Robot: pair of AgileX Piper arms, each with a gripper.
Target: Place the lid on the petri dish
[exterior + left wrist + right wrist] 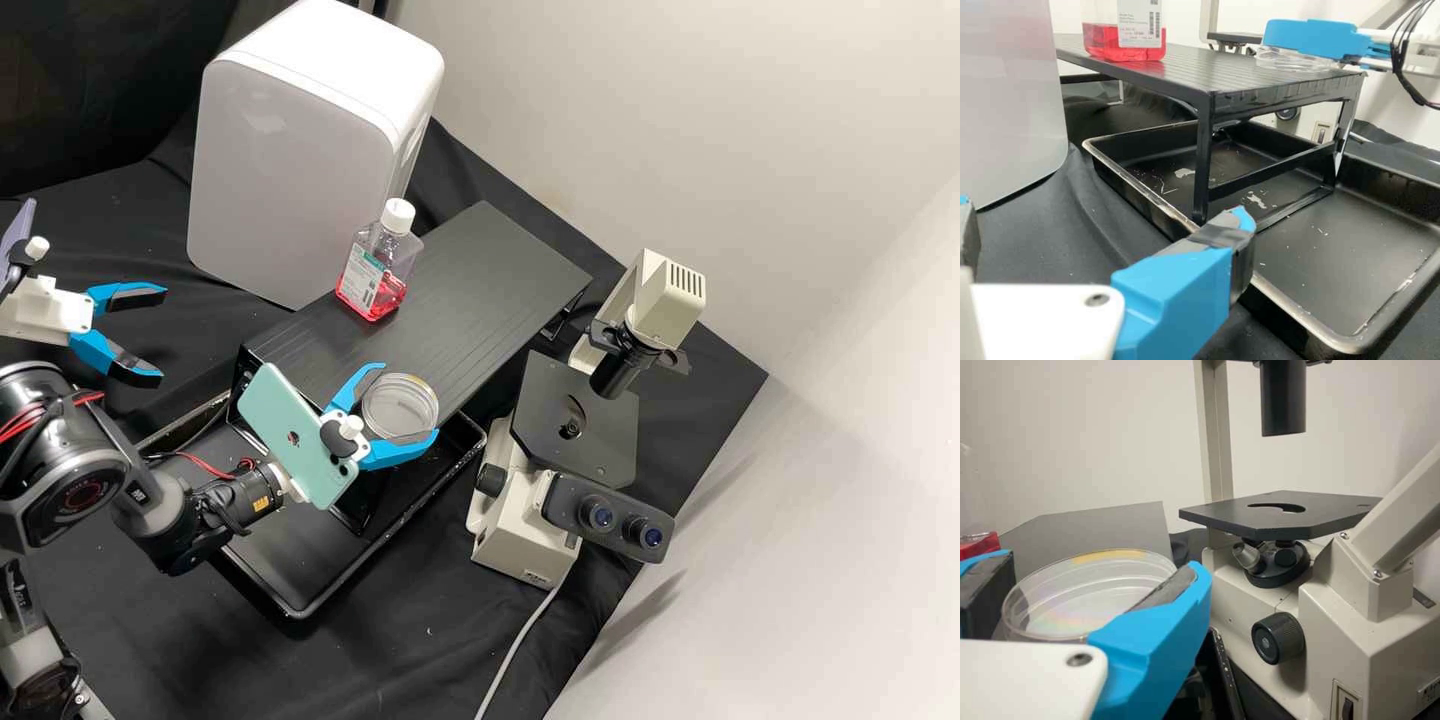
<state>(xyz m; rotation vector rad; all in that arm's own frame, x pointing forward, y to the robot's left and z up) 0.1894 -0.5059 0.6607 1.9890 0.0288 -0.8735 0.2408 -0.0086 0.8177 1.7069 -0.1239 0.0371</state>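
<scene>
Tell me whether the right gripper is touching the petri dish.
Touching. The right wrist view shows the right gripper with both pads against the petri dish.

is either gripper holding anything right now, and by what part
The right gripper clasps the clear petri dish by its side wall, one finger on each side. The left gripper is open and holds nothing.
</scene>
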